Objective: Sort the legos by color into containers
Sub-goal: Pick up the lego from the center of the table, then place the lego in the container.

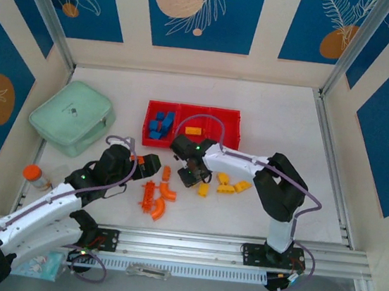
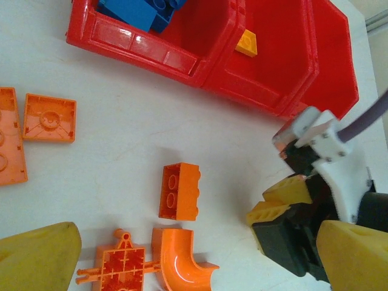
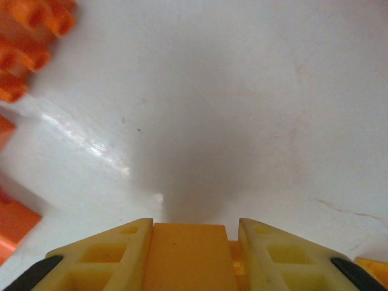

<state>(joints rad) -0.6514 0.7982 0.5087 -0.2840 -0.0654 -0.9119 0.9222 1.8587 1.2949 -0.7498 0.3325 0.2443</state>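
Sorting is partly done. Beyond the right gripper (image 1: 192, 177), the glossy red tray (image 1: 193, 107) has a heap of blue bricks (image 1: 160, 125) in one end compartment and a single yellowish piece (image 1: 193, 130) in the middle one. No orange piece lies in it yet. The right gripper's jaws are closed onto a smooth yellow brick (image 3: 189, 251), low over the white table (image 1: 282, 128). More yellow bricks (image 1: 230, 186) lie to its right. The orange pieces (image 1: 156, 196), some curved and some studded, lie to its left, by the left gripper (image 1: 146, 162), which gapes wide with nothing in it.
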